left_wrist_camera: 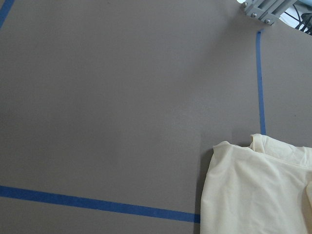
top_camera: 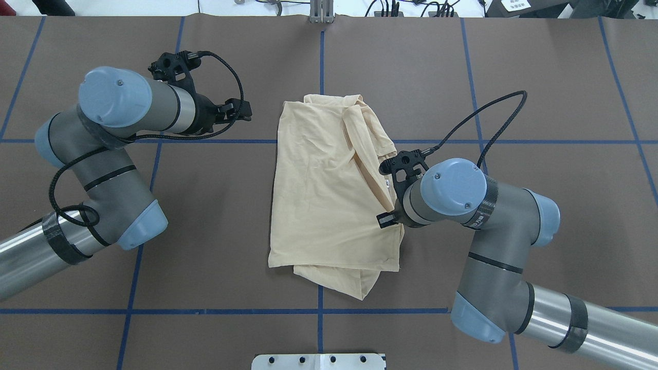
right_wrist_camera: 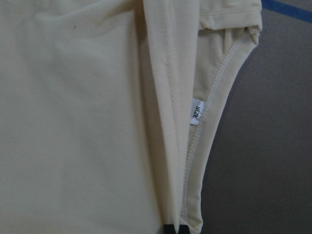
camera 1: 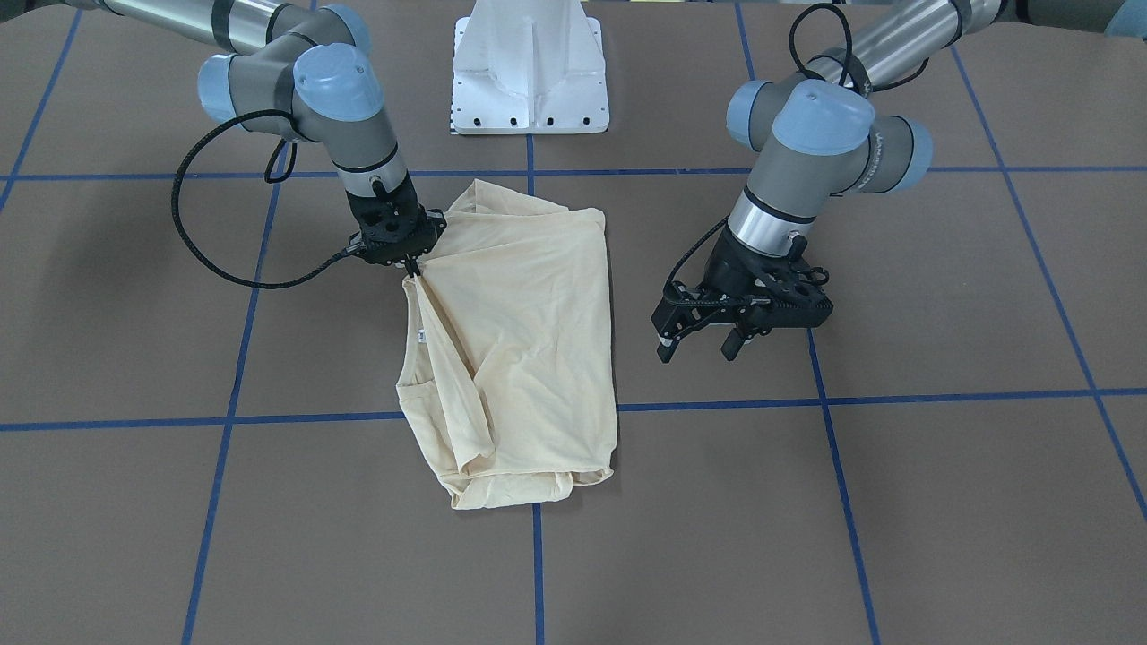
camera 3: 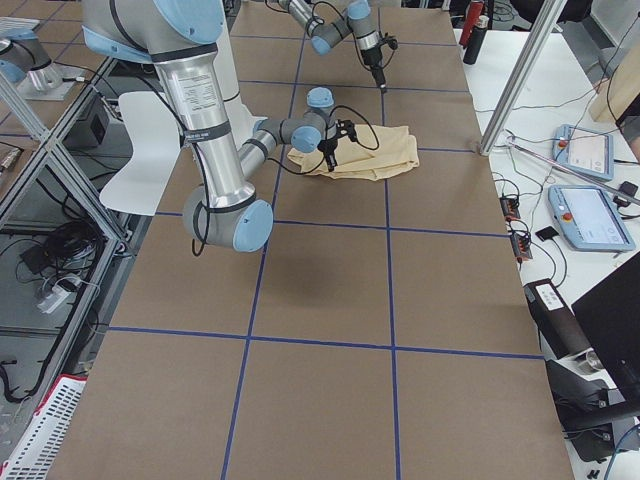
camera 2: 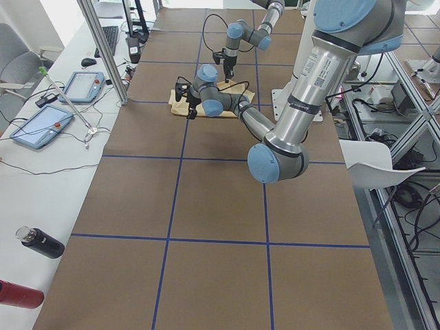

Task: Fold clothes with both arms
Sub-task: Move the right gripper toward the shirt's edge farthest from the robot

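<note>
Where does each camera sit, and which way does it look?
Front-facing: across the brown table, facing the robot; grey left arm, right arm, white base.
Overhead: behind the robot, looking down; both arms.
Exterior left: table's end; left arm nearest.
Exterior right: opposite end; right arm nearest.
Left wrist: down at table; no gripper.
Right wrist: close on white neck label; black fingertips.
Shared: all show the pale cream-yellow shirt.
</note>
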Motion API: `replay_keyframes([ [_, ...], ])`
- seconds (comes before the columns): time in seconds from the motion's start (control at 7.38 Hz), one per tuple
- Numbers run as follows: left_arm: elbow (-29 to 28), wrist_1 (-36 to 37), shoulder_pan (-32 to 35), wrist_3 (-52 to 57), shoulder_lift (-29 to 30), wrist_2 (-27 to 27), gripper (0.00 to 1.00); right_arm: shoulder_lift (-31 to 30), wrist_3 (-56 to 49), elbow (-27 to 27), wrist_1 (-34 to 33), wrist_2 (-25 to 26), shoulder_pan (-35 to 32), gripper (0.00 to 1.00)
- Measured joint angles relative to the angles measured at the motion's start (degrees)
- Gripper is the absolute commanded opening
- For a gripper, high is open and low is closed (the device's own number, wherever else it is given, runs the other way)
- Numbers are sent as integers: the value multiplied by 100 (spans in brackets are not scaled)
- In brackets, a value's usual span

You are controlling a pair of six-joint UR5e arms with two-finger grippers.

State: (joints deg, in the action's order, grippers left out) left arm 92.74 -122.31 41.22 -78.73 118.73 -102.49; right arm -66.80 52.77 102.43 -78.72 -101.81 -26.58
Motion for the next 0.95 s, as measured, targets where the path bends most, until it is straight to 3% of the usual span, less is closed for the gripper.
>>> replay_keyframes([
  [0.41,-17,-5,0,7,-10,1,100,170,36,-93,28,30,-196,100],
  [0.95,-63,-12,0,7,-17,-5,100,1617,-20,-1612,86,413,-606,99],
])
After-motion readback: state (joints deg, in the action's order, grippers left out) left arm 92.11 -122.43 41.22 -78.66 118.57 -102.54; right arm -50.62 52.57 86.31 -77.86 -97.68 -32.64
